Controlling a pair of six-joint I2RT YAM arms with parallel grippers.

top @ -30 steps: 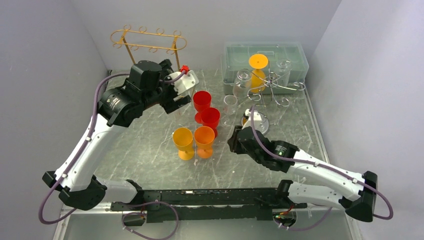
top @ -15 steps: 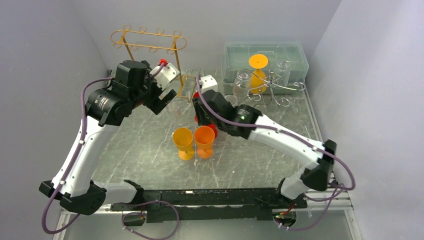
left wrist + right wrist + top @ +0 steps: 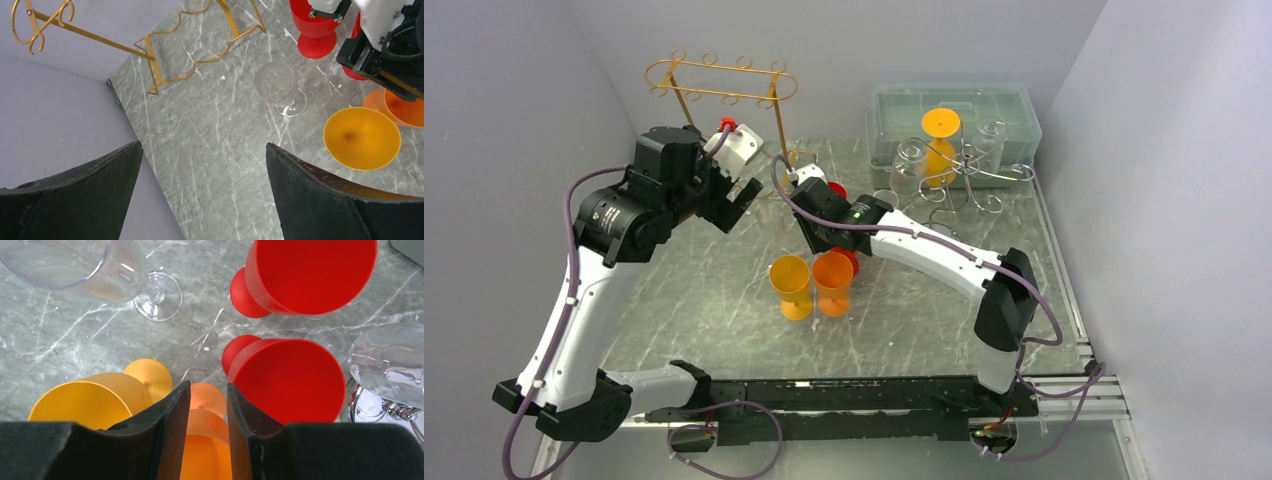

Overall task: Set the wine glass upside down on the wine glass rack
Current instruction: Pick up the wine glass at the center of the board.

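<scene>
A clear wine glass (image 3: 279, 87) stands upright on the marble table, free of both grippers; it also shows faintly from above (image 3: 772, 213) and in the right wrist view (image 3: 75, 262). The gold wine glass rack (image 3: 722, 85) stands empty at the back left, its foot (image 3: 200, 50) near the glass. My left gripper (image 3: 739, 200) hangs open left of the glass, and nothing is between its jaws (image 3: 203, 146). My right gripper (image 3: 812, 228) hovers over the coloured glasses, right of the clear one. Its jaws (image 3: 208, 385) stand a little apart with nothing held.
Two red goblets (image 3: 310, 272) (image 3: 290, 380), a yellow one (image 3: 790, 280) and an orange one (image 3: 832, 275) cluster mid-table. A silver rack (image 3: 969, 175) at the back right carries an upturned orange glass (image 3: 940, 135) and clear glasses. Behind it sits a lidded bin (image 3: 954, 110).
My right arm has swung from the right side across to the left, over the coloured goblets. My left gripper has drawn back leftward, away from the clear glass.
</scene>
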